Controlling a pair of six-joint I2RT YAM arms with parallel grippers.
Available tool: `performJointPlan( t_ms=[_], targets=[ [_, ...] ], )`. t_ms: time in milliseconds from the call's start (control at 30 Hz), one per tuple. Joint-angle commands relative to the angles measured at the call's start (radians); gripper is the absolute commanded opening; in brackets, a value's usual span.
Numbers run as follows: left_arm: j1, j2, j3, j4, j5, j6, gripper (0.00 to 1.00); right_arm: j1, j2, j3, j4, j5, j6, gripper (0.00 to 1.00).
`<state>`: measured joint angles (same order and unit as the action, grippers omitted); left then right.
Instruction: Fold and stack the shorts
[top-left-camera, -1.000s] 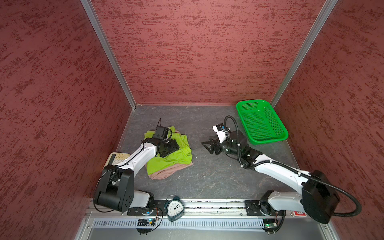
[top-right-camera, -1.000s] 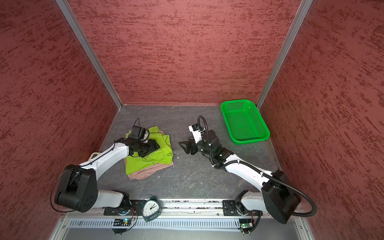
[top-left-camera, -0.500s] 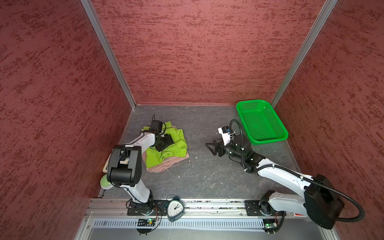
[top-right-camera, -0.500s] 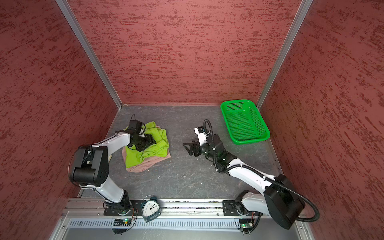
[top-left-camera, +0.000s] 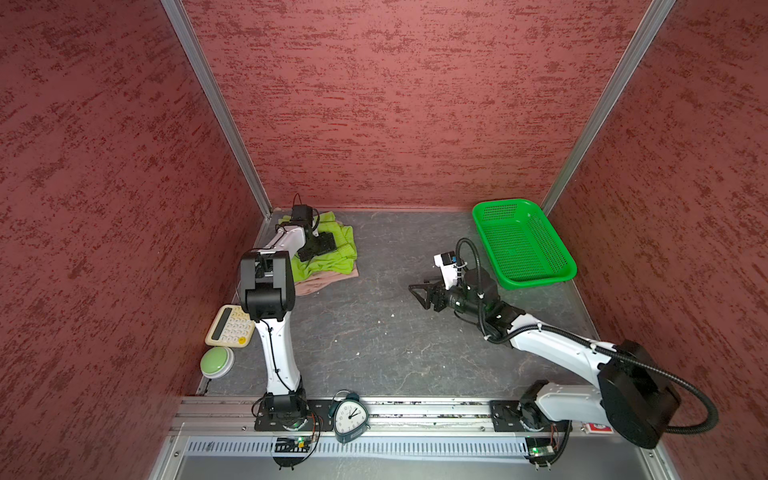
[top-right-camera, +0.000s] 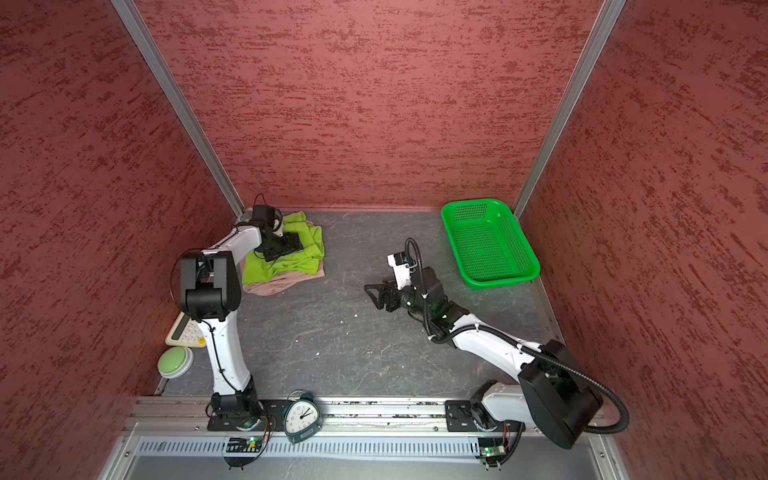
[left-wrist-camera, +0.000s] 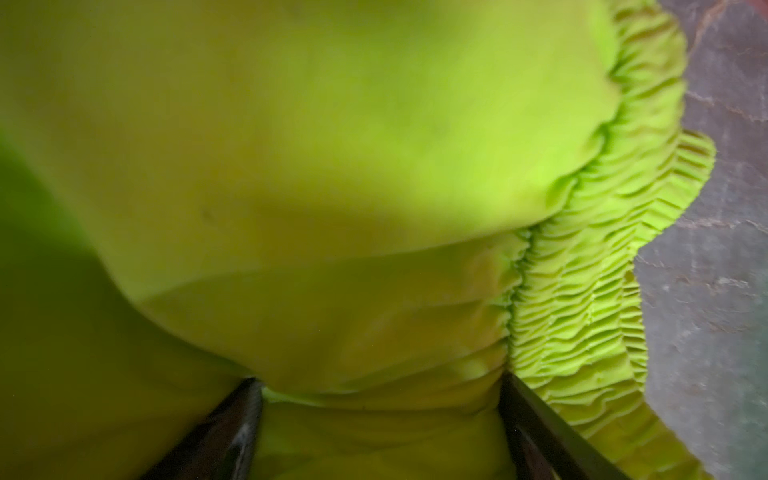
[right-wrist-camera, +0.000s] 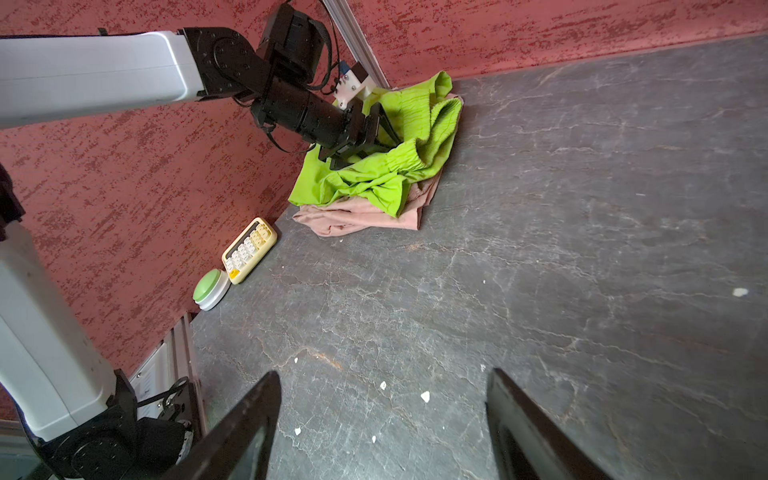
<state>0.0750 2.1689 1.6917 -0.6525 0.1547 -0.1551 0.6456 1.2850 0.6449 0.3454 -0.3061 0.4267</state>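
Note:
The lime green shorts (top-left-camera: 338, 253) (top-right-camera: 305, 249) lie bunched on top of the dusty pink shorts (top-left-camera: 328, 280) (top-right-camera: 286, 283) in the back left corner. My left gripper (top-left-camera: 322, 246) (top-right-camera: 289, 246) is pressed down into the green cloth, jaws wide open. In the left wrist view green fabric (left-wrist-camera: 374, 166) bulges between its spread fingers (left-wrist-camera: 245, 415), with the gathered waistband beside them. The right wrist view shows the pile, green shorts (right-wrist-camera: 415, 120) over pink shorts (right-wrist-camera: 357, 212), with the left gripper (right-wrist-camera: 380, 141) on it. My right gripper (top-left-camera: 419, 291) (top-right-camera: 374, 293) (right-wrist-camera: 382, 386) hovers open over bare table, mid right, holding nothing.
A bright green perforated basket (top-left-camera: 521, 245) (top-right-camera: 486, 245) stands at the back right. A cream calculator (top-left-camera: 230, 326) (right-wrist-camera: 249, 249) and a green push button (top-left-camera: 217, 361) (right-wrist-camera: 210, 289) sit by the left wall. An alarm clock (top-left-camera: 350, 415) stands on the front rail. Red walls enclose three sides.
My left gripper has pushed the stacked shorts back and left toward the corner, bunching the green pair, and its jaws have spread wider. The right gripper has drifted slightly right, still open.

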Motion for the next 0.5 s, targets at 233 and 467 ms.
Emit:
performJointPlan(
  t_ms=[233, 467],
  targets=[
    [0.070, 0.181, 0.259, -0.105, -0.055, 0.197, 0.99, -0.006, -0.002, 0.068, -0.059, 0.087, -0.055, 0.81],
    [0.072, 0.113, 0.339, -0.162, -0.080, 0.173, 0.99, -0.014, -0.049, 0.074, -0.071, 0.135, -0.081, 0.85]
  ],
)
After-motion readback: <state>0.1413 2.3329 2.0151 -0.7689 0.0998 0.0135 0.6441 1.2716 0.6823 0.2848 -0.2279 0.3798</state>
